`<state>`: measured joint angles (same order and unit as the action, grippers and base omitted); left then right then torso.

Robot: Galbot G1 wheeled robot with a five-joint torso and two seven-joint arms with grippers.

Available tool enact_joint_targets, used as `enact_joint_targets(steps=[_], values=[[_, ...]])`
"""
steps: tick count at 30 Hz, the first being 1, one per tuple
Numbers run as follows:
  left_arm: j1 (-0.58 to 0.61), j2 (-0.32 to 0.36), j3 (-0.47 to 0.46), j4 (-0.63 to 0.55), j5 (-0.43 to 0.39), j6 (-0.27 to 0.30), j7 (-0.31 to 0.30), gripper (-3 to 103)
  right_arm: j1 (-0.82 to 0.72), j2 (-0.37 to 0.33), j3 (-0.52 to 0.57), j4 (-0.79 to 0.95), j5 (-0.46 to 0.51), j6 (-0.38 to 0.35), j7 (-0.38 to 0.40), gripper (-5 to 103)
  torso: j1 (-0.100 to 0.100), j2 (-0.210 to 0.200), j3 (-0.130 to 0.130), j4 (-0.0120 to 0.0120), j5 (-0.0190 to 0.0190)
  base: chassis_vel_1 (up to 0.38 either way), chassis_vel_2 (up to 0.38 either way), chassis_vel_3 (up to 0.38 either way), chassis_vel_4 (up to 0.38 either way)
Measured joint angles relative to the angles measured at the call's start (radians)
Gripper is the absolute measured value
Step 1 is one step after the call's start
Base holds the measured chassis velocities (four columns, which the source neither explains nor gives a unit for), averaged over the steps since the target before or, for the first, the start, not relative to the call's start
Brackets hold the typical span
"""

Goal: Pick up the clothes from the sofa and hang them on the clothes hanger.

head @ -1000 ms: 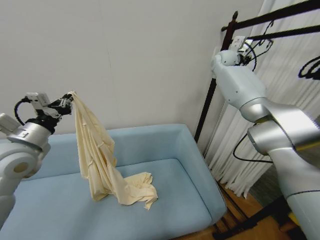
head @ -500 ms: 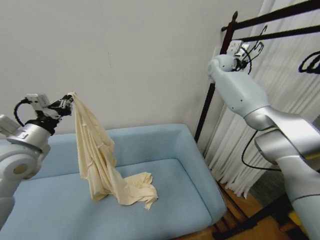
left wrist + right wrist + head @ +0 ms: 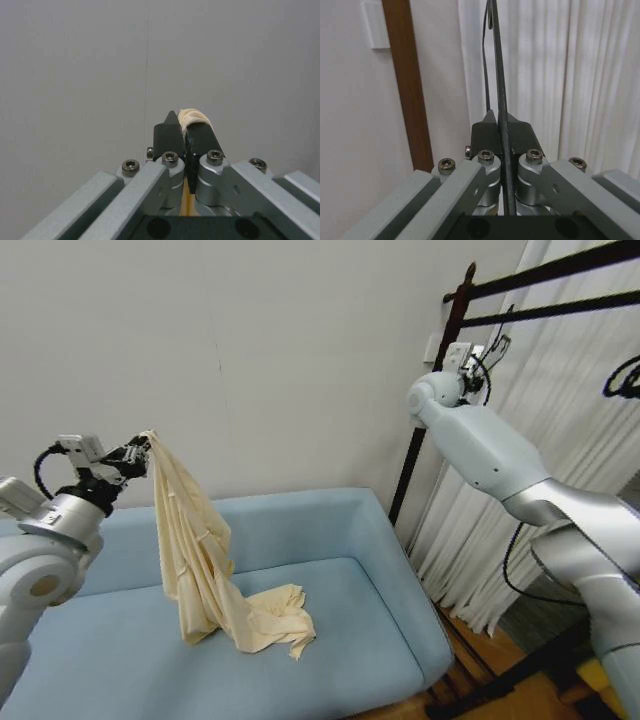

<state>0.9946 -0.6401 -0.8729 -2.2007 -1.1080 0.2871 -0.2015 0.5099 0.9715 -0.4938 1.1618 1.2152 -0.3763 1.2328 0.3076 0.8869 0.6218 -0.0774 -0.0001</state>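
**Garment** (image 3: 195, 550): cream, thin. Pinched at one bunched corner and lifted high above the left half of the sofa (image 3: 370, 640). Lower end heaped on the seat near its middle, toward the front edge. Hung long, probably to let the folds drop out before hanging.

**Left gripper** (image 3: 186, 125): raised above the sofa's left end, near the back edge. Jaws closed tight on a small roll of the fabric.

**Right gripper** (image 3: 499, 125): up beside the rack post (image 3: 455, 320), beyond the sofa's right end. Jaws narrow, clamped on the black wire of a hanger (image 3: 496, 60). Held upright, presumably to steady the hanger for the garment.

**Step, as judged:** lifted off the seat only in part, not yet hung.
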Motion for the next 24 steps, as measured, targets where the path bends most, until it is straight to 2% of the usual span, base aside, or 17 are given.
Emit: enact_joint_targets(steps=[3, 4, 5, 8, 9, 12, 14, 15, 19, 21, 24], values=[[0.014, -0.005, -0.002, 0.001, 0.009, -0.003, 0.002, 1, -0.056, -0.109, -0.001, 0.176, 0.088, -0.016, -0.040, 2, 0.000, 0.000, 0.000, -0.0005, 0.0001, 0.000, 0.000, 0.000, 0.000], [0.014, -0.005, -0.002, 0.001, 0.009, -0.003, 0.002, 1, -0.056, -0.109, -0.001, 0.176, 0.088, -0.016, -0.040, 2, 0.000, 0.000, 0.000, -0.0005, 0.0001, 0.000, 0.000, 0.000, 0.000], [0.015, -0.006, -0.002, 0.002, 0.012, -0.004, 0.003, 1, -0.077, -0.145, 0.003, 0.230, 0.108, -0.021, -0.067, 2, 0.000, 0.000, 0.000, -0.0006, 0.0002, 0.000, 0.000, 0.000, 0.000], [0.015, -0.008, 0.007, 0.007, 0.017, -0.004, 0.003, 1, -0.162, -0.257, 0.048, 0.399, 0.132, -0.027, -0.217, 2, 0.000, 0.000, 0.000, -0.0012, 0.0005, 0.000, 0.000, 0.000, 0.000], [0.015, -0.008, 0.007, 0.007, 0.017, -0.004, 0.003, 1, -0.162, -0.257, 0.048, 0.399, 0.132, -0.027, -0.217, 2, 0.000, 0.000, 0.000, -0.0012, 0.0005, 0.000, 0.000, 0.000, 0.000], [0.010, 0.006, 0.016, 0.012, 0.002, -0.003, 0.003, 1, -0.264, -0.335, 0.137, 0.521, 0.147, -0.017, -0.387, 2, 0.000, 0.000, 0.000, -0.0007, 0.0001, 0.000, 0.000, 0.000, 0.000], [0.004, 0.040, 0.019, 0.020, -0.024, 0.000, 0.002, 1, -0.368, -0.390, 0.228, 0.591, 0.159, -0.012, -0.561, 2, 0.000, 0.000, 0.000, -0.0001, 0.0000, 0.000, 0.000, 0.000, 0.000], [0.004, 0.040, 0.019, 0.020, -0.024, 0.000, 0.002, 1, -0.368, -0.390, 0.228, 0.591, 0.159, -0.012, -0.561, 2, 0.000, 0.000, 0.000, -0.0001, 0.0000, 0.000, 0.000, 0.000, 0.000], [-0.005, 0.129, 0.020, 0.058, -0.086, 0.002, 0.032, 1, -0.597, -0.470, 0.396, 0.729, 0.191, -0.007, -0.797, 2, 0.000, 0.000, 0.000, -0.0011, 0.0007, 0.000, 0.000, 0.000, 0.000], [-0.006, 0.146, 0.020, 0.067, -0.097, 0.001, 0.044, 1, -0.623, -0.479, 0.412, 0.748, 0.196, -0.007, -0.828, 2, 0.000, 0.000, 0.000, -0.0011, 0.0006, 0.000, 0.000, 0.000, 0.000], [-0.010, 0.220, 0.009, 0.103, -0.174, -0.011, 0.086, 1, -0.694, -0.485, 0.460, 0.811, 0.217, -0.002, -0.978, 2, 0.000, 0.000, 0.000, -0.0002, 0.0000, 0.000, 0.000, 0.000, 0.000]])
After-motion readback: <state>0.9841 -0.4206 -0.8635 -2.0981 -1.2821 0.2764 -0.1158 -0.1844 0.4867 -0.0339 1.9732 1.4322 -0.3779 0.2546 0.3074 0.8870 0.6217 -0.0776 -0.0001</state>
